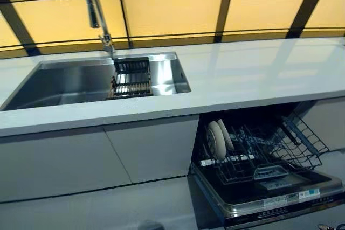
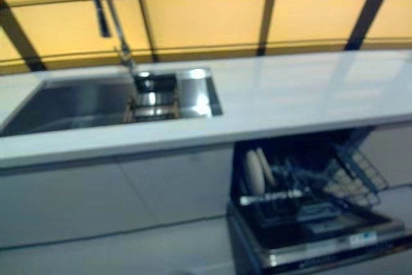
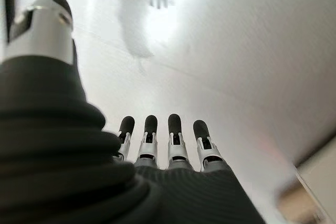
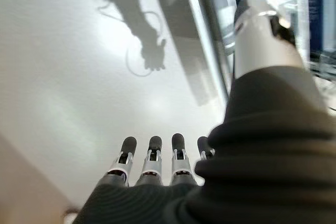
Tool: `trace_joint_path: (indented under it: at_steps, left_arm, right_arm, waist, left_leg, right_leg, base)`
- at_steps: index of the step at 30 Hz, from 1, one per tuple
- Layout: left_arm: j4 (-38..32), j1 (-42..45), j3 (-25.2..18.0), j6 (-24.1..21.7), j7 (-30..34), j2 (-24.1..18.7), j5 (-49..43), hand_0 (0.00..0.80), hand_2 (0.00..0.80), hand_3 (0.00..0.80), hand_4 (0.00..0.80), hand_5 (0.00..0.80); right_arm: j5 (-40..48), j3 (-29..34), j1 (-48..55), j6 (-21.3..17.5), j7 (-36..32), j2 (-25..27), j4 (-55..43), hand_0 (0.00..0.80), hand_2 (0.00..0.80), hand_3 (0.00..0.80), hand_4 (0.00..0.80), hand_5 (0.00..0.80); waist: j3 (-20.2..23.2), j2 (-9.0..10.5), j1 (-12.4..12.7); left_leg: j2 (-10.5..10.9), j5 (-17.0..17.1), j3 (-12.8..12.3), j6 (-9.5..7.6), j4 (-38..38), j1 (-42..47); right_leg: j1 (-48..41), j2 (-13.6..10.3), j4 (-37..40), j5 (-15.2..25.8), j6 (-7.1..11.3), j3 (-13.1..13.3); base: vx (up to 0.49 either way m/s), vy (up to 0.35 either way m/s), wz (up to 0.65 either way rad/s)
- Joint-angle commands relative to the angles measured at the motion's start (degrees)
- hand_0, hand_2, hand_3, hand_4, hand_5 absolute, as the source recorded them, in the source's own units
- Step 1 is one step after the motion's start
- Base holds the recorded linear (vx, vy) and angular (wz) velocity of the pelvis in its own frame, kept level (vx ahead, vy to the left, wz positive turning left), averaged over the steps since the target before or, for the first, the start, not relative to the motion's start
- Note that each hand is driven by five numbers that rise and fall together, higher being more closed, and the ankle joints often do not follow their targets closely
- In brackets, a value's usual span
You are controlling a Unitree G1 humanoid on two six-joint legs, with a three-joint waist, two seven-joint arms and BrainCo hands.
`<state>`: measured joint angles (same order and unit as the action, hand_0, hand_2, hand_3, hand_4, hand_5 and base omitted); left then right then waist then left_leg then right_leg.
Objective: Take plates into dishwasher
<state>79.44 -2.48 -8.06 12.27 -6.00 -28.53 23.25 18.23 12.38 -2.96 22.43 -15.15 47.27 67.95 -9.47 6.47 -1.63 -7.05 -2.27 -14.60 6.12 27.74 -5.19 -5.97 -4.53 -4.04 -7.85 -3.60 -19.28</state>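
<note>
Both hands hung empty with fingers straight, the left hand (image 3: pixel 157 150) and right hand (image 4: pixel 157 166) low beside the floor, while the plates (image 1: pixel 218 138) stood upright in the open dishwasher (image 1: pixel 269 187), nearer the right.

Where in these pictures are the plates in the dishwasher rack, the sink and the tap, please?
plates (image 1: pixel 216 139), left eye view, on the face of the front plate.
sink (image 1: pixel 64 87), left eye view, on its bare steel floor.
tap (image 1: pixel 92 5), left eye view, on its upright spout.
</note>
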Motion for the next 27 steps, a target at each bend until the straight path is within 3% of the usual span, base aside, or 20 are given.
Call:
trace_joint_path:
  at_steps: [1,3,5,8,9,12,17,19,21,22,24,25,27]
  left_arm:
    - [-2.94,-3.35,2.64,-3.36,-0.51,1.78,3.56,0.000,0.000,0.000,0.000,0.000]
    - [-3.00,-4.21,3.54,-3.96,-0.17,3.22,3.29,0.000,0.000,0.000,0.000,0.000]
    - [-2.22,-5.35,4.24,-4.58,1.17,4.23,0.61,0.000,0.000,0.000,0.000,0.000]
    - [-2.24,-5.47,5.05,-4.58,1.38,4.41,0.21,0.000,0.000,0.000,0.000,0.000]
    - [-2.22,-5.11,5.61,-5.02,1.27,4.85,0.59,0.000,0.000,0.000,0.000,0.000]
    - [-1.82,-4.49,5.87,-6.24,0.95,4.57,0.04,0.000,0.000,0.000,0.000,0.000]
    - [-1.95,-3.93,6.37,-7.06,0.71,2.26,-1.62,0.000,0.000,0.000,0.000,0.000]
    - [-2.03,-3.98,6.79,-6.64,0.12,1.60,-2.74,0.000,0.000,0.000,0.000,0.000]
    - [-2.08,-4.02,6.97,-5.99,0.33,1.25,-3.35,0.000,0.000,0.000,0.000,0.000]
    - [-2.21,-3.77,7.23,-4.59,0.82,0.71,-3.82,0.000,0.000,0.000,0.000,0.000]
    - [-1.46,-3.13,6.51,-3.59,1.09,0.32,-2.91,0.000,0.000,0.000,0.000,0.000]
    - [-1.12,-2.61,5.84,-2.87,1.58,0.04,-2.53,0.000,0.000,0.000,0.000,0.000]
    - [-0.67,-2.24,5.49,-2.26,2.02,-0.11,-2.54,0.000,0.000,0.000,0.000,0.000]
  right_arm:
    - [7.26,3.68,0.77,-1.25,0.93,-0.20,1.20,0.000,0.000,0.000,0.000,0.000]
    - [8.11,4.55,1.64,-1.03,1.03,-1.32,0.26,0.000,0.000,0.000,0.000,0.000]
    - [8.64,5.46,2.89,-0.81,1.23,-1.97,0.18,0.000,0.000,0.000,0.000,0.000]
    - [8.35,5.71,3.40,-0.81,1.27,-2.08,0.42,0.000,0.000,0.000,0.000,0.000]
    - [7.98,5.63,3.04,-0.77,1.71,-1.73,1.07,0.000,0.000,0.000,0.000,0.000]
    - [8.10,5.13,1.62,-0.15,2.28,-1.39,3.16,0.000,0.000,0.000,0.000,0.000]
    - [4.74,3.73,0.96,0.77,-0.06,0.63,3.84,0.000,0.000,0.000,0.000,0.000]
    - [3.25,3.39,1.82,0.30,-0.11,0.81,3.72,0.000,0.000,0.000,0.000,0.000]
    - [2.82,3.30,2.23,-0.41,-0.33,0.89,3.56,0.000,0.000,0.000,0.000,0.000]
    - [4.14,3.94,3.05,1.45,0.40,0.93,2.31,0.000,0.000,0.000,0.000,0.000]
    - [4.32,4.86,2.55,2.09,0.47,0.05,1.87,0.000,0.000,0.000,0.000,0.000]
    - [5.42,5.24,2.53,2.04,1.15,-0.96,2.17,0.000,0.000,0.000,0.000,0.000]
    - [6.47,5.74,2.76,1.88,1.40,-1.76,2.67,0.000,0.000,0.000,0.000,0.000]
  waist:
    - [4.87,-1.37,-2.86]
    - [6.07,-2.54,-3.83]
    - [7.18,-3.94,-5.09]
    - [7.22,-4.15,-5.80]
    - [6.90,-4.40,-5.65]
    - [5.39,-3.44,-4.95]
    - [4.32,-2.22,-4.78]
    - [4.05,-1.42,-5.31]
    - [3.73,-1.72,-5.78]
    - [3.23,-2.40,-6.50]
    - [3.17,-2.91,-5.03]
    - [3.19,-3.07,-4.37]
    - [3.19,-3.11,-4.05]
  left_leg:
    - [0.34,2.20,2.34,-2.14,-13.48,11.72]
    - [1.48,2.24,3.04,-1.36,-16.25,15.30]
    - [2.98,0.97,1.10,-1.43,-22.69,17.98]
    - [4.18,-1.84,0.51,-1.90,-26.82,19.26]
    - [5.54,-3.16,2.50,-2.35,-28.95,19.43]
    - [8.03,-5.34,4.77,-4.75,-29.52,18.18]
    - [10.67,-4.94,6.53,-5.94,-30.56,18.04]
    - [12.58,-4.18,7.88,-6.53,-31.17,17.77]
    - [12.61,-3.52,8.17,-6.82,-31.41,17.32]
    - [11.68,-3.02,7.49,-7.05,-31.20,16.58]
    - [9.38,-2.01,2.75,-6.88,-30.31,14.31]
    - [8.10,-1.90,1.42,-6.73,-29.70,13.49]
    - [7.32,-1.93,1.11,-6.61,-29.25,13.16]
  right_leg:
    - [4.34,3.77,2.32,6.98,3.84,1.61]
    - [5.82,4.61,1.99,7.54,3.68,-0.84]
    - [8.63,5.47,-0.04,7.31,3.52,-4.36]
    - [11.44,4.70,-2.04,8.00,4.25,-5.99]
    - [13.09,4.63,-3.56,8.26,4.67,-6.10]
    - [15.62,3.66,-4.68,12.42,7.01,-5.14]
    - [16.28,4.14,-1.25,16.52,8.88,-4.17]
    - [17.60,4.07,-0.78,20.25,10.39,-3.55]
    - [18.55,4.25,-3.20,20.05,10.51,-1.46]
    - [19.60,3.68,-7.75,19.42,11.16,2.29]
    - [17.05,-2.58,-11.14,17.93,11.64,0.55]
    - [15.24,-5.14,-10.77,17.79,12.06,1.69]
    - [13.91,-6.76,-10.04,18.15,12.36,3.50]
  base:
    - [-0.243,0.101,0.93]
    - [-0.237,0.087,0.79]
    - [-0.217,0.082,0.77]
    - [-0.146,0.091,0.77]
    - [-0.244,0.119,0.44]
    - [-0.233,0.118,0.27]
    - [-0.120,0.091,0.13]
    - [-0.098,0.092,-0.14]
    - [-0.141,0.072,-0.26]
    - [-0.268,0.057,-0.20]
    - [-0.286,-0.048,-0.13]
    - [-0.164,-0.110,-0.49]
    - [-0.108,-0.157,-0.54]
